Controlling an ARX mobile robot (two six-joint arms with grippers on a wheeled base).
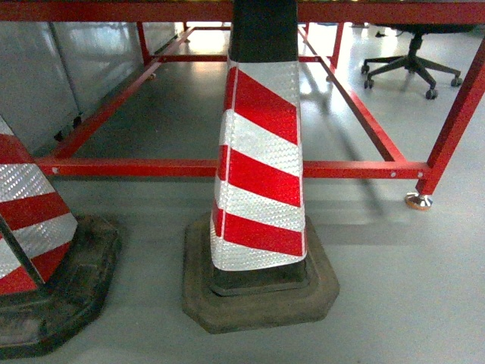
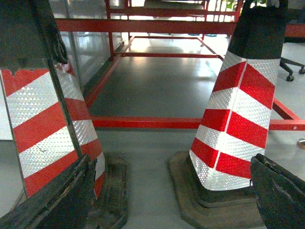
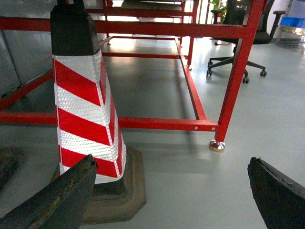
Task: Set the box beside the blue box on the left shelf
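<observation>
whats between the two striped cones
Only bare grey floor lies between the left cone and the right cone; the left wrist view shows it best.

Red-white striped cones (image 1: 258,167), red frame (image 1: 227,167)

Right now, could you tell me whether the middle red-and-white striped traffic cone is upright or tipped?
Upright: the red-and-white striped traffic cone stands square on its black rubber base, flat on the grey floor.

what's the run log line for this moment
box: not in view | left gripper: open, empty | right gripper: open, empty | ahead: traffic cone, red frame
</observation>
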